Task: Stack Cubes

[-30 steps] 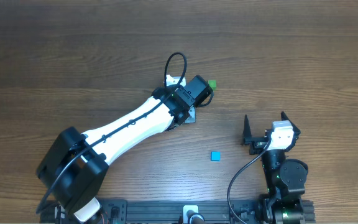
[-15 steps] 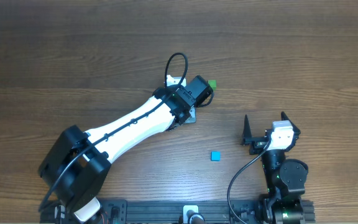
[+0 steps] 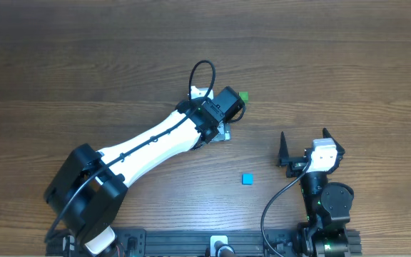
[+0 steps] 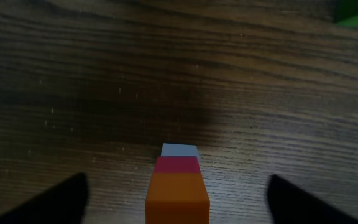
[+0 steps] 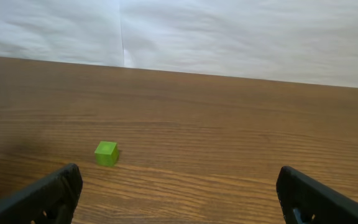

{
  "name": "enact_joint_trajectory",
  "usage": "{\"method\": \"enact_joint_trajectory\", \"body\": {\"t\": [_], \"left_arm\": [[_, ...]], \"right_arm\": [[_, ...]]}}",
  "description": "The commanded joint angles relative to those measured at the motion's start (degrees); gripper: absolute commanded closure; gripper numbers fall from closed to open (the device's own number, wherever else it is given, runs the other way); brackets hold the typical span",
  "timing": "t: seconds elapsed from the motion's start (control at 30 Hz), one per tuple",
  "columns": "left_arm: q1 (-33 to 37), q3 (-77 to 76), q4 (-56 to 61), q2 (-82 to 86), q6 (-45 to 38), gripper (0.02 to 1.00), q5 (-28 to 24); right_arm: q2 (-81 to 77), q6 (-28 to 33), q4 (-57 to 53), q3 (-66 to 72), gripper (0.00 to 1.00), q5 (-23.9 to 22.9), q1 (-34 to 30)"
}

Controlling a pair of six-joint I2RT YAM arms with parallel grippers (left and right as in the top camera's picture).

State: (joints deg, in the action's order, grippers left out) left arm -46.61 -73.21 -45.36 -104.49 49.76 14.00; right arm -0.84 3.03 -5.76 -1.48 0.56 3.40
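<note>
A stack of three cubes stands on the table: orange [image 4: 177, 198] on top, red [image 4: 177, 165] under it, pale grey-blue [image 4: 179, 150] at the bottom. My left gripper [image 4: 177, 182] hangs over this stack, open, its dark fingers [image 4: 48, 202] wide on either side and clear of it. In the top view the left gripper [image 3: 223, 127] is at mid-table. A green cube [image 3: 244, 96] lies just beyond it and is also in the right wrist view [image 5: 106, 153]. A blue cube [image 3: 247, 178] lies alone nearer the front. My right gripper [image 3: 303, 146] rests open near its base, holding nothing.
The wooden table [image 3: 84, 57] is bare across the back and left. The left arm's white link [image 3: 148, 146] lies diagonally over the centre-left. A white wall [image 5: 229, 37] stands behind the table's far edge.
A grey part under the left wrist shows slightly farther right than before. The right arm and the green and blue cubes have not moved.
</note>
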Motion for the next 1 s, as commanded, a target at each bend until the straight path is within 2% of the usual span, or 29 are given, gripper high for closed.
{"method": "enact_joint_trajectory", "body": {"t": [0.03,0.23,0.47,0.87,1.0], "left_arm": [[-0.11,-0.9,0.2,-0.11,0.24,0.02,1.38],[-0.09,-0.9,2.64,5.64,0.2,0.02,6.23],[0.33,-0.9,5.09,17.05,-4.02,0.02,15.32],[7.67,-0.9,5.55,32.59,-10.69,0.02,14.99],[12.98,-0.83,6.47,37.68,-14.95,0.02,12.31]], "right_arm": [[0.46,-0.17,0.17,0.52,0.007,0.48,-0.33],[0.46,-0.17,0.17,0.52,0.007,0.48,-0.33],[0.46,-0.17,0.17,0.52,0.009,0.48,-0.33],[0.46,-0.17,0.17,0.52,0.007,0.48,-0.33],[0.46,-0.17,0.17,0.52,0.007,0.48,-0.33]]}}
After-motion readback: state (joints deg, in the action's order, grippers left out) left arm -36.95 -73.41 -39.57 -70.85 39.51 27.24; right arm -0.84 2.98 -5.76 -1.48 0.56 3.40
